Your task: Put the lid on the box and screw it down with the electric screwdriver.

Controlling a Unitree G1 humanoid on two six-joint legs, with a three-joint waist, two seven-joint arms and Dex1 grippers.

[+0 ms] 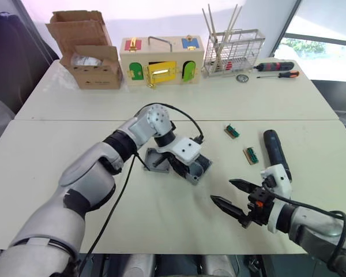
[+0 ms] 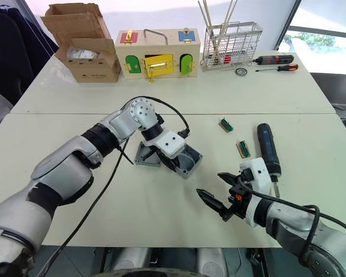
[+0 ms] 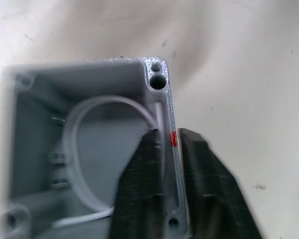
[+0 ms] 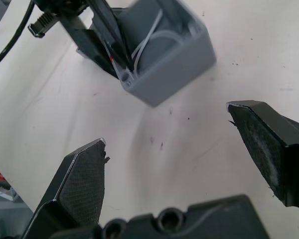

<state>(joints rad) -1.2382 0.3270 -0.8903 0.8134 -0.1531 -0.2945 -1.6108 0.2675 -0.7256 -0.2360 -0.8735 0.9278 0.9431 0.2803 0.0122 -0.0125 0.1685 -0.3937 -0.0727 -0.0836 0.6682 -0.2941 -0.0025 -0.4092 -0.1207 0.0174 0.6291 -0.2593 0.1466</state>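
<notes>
The grey box (image 1: 200,164) stands upright near the table's middle, its open side up. A white cable loops inside it. My left gripper (image 1: 195,173) is shut on one wall of the box (image 3: 79,149), one finger inside and one outside. The flat grey lid (image 1: 154,161) lies on the table just left of the box, partly hidden behind my left wrist. The black electric screwdriver (image 1: 275,151) lies to the right. My right gripper (image 1: 233,196) hovers open in front of the screwdriver, holding nothing, pointed at the box (image 4: 174,64).
Two small green connector pieces (image 1: 232,131) (image 1: 251,154) lie between box and screwdriver. Along the far edge stand a cardboard box (image 1: 89,57), a wooden box with coloured doors (image 1: 161,60) and a wire rack with sticks (image 1: 233,52). Two manual screwdrivers (image 1: 277,69) lie beside the rack.
</notes>
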